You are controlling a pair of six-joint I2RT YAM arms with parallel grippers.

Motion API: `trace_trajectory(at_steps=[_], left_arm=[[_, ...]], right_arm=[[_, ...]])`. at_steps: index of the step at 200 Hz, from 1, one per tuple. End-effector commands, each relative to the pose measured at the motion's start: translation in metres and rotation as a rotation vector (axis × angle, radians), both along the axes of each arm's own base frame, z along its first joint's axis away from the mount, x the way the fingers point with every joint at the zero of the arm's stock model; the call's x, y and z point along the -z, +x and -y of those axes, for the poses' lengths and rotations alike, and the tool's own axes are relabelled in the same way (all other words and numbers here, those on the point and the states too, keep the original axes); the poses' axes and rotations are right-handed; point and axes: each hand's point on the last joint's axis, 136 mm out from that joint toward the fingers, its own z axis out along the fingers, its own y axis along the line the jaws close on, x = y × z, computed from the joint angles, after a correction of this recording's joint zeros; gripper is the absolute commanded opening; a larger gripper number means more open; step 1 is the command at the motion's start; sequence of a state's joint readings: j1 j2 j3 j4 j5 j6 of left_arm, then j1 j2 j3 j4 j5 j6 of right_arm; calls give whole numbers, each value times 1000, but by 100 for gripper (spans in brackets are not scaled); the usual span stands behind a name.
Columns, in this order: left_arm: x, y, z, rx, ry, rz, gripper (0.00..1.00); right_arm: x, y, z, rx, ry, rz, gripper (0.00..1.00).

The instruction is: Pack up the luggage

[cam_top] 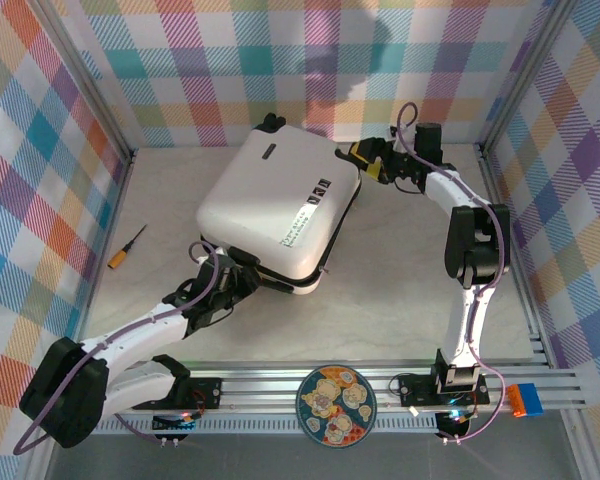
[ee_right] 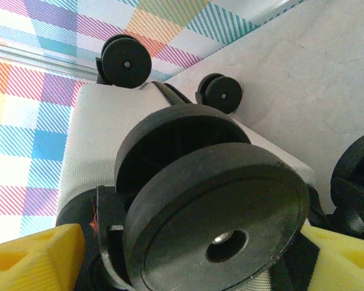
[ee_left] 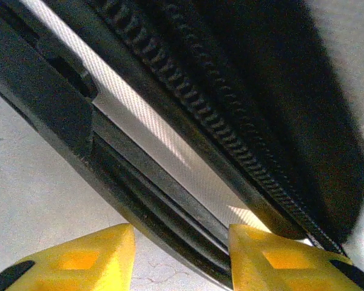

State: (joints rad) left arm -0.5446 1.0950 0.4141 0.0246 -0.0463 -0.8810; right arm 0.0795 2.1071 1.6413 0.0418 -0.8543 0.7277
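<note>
1. Screwdriver (cam_top: 126, 248): orange handle, lies on the table (cam_top: 400, 300) at 9 o'clock, well apart from the luggage

2. Left gripper (ee_left: 182, 257): positioned at the 7 o'clock edge of the luggage. The jaws stand partly parted, and the black zipper band (ee_left: 230, 121) and lower rim run between the yellow fingertips. Bare table shows beside the left fingertip, so no clamp on the rim is evident

3. Luggage (cam_top: 280, 215): small white hard-shell suitcase, lying flat at the table centre, turned at an angle, wheels toward 1 o'clock. The lid is down on the base, so its contents are hidden. How far the zipper is drawn cannot be told

4. Handling, by judgement: the shell is stiff and smooth, so fingers are likely to slip on the broad faces. The weight appears moderate for this size. Take hold at the rim, the zipper band, a handle or a wheel mount, not the flat panel

5. Plate (cam_top: 302, 405): round and patterned, rests on the rail at 6 o'clock. Nothing distinct from the print can be made out on it

6. Right gripper (ee_right: 188, 254): jaws wide, straddling a black wheel (ee_right: 218, 206) at the 1 o'clock corner. Contact cannot be confirmed

7. Blue block (cam_top: 526, 399): sits on the rail at 5 o'clock
</note>
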Motion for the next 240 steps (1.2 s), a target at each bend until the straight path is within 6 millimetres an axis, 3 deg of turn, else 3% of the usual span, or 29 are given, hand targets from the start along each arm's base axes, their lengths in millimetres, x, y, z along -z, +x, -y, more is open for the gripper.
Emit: trace_trajectory(at_steps=[1, 48, 70, 88, 126, 161, 192, 240], left_arm=[[21, 1, -21, -79, 114, -35, 41], [41, 11, -12, -58, 134, -77, 18], [41, 15, -13, -36, 189, -78, 5], [35, 22, -15, -5, 247, -59, 0], [23, 40, -12, 79, 323, -27, 0], [23, 53, -13, 128, 262, 1, 0], [20, 67, -27, 97, 295, -12, 0], [10, 101, -52, 4, 278, -15, 39]], right_arm=[[-4, -6, -5, -48, 34, 25, 84], [0, -9, -6, -53, 48, 18, 83], [2, -9, -6, -50, 54, 12, 78], [2, -10, -4, -32, 61, 13, 73], [2, -22, 8, 46, 42, 37, 61], [10, -45, 14, 92, 45, 42, 53], [17, -74, 14, 123, 43, 48, 49], [30, -129, 13, 170, -24, 51, 46]])
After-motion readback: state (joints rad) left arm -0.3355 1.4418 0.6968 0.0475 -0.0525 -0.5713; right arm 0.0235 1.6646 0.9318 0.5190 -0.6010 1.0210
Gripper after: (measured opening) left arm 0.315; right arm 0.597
